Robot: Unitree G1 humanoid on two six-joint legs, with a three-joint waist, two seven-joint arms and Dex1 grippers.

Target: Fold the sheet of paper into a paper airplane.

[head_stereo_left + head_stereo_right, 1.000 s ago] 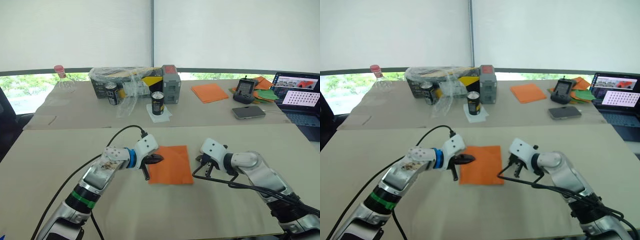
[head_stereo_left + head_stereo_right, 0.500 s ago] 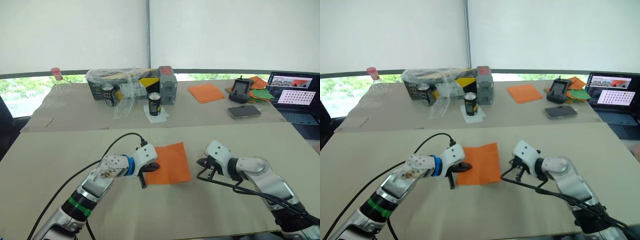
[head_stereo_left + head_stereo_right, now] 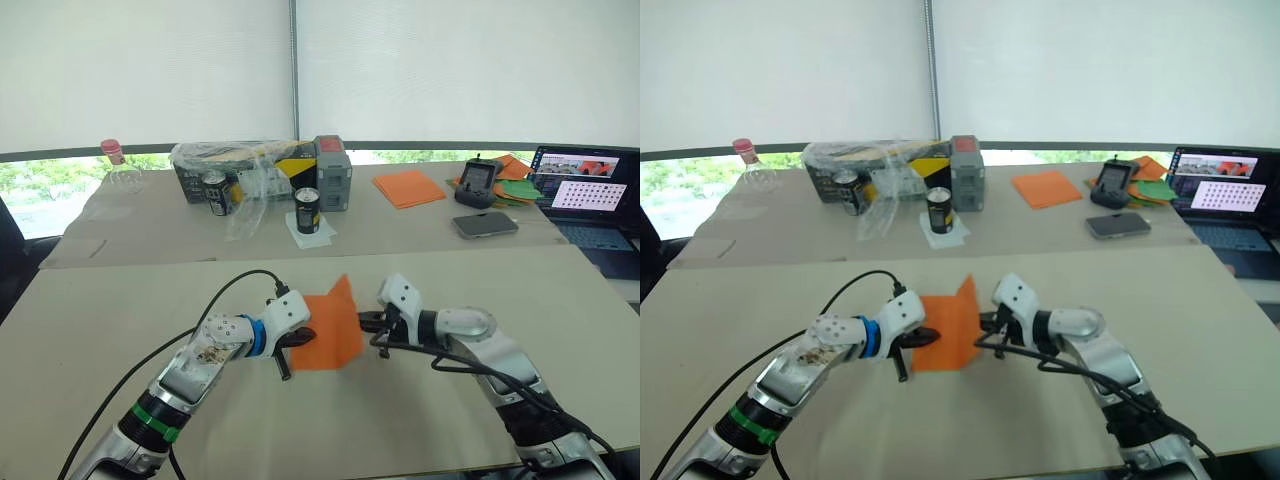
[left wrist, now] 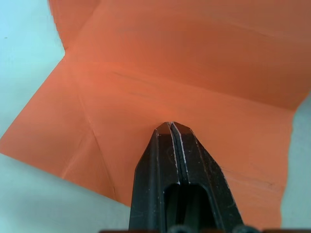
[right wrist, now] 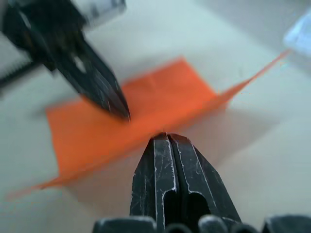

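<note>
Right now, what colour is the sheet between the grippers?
Plain bright orange, creased; no print. The sheet of paper shows best in the left wrist view.

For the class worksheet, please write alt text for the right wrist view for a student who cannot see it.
The right gripper, fingers shut, pushes up the near edge of the orange sheet of paper, raising it off the pale table. Across the sheet, the shut left gripper presses the paper down.

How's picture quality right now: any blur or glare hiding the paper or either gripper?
Right wrist view: the sheet of paper and the left gripper are soft and out of focus. Left wrist view: crisp, with creases readable beside the shut fingers. Head views: evenly lit, no glare; the right gripper is clear at the raised edge.
</note>
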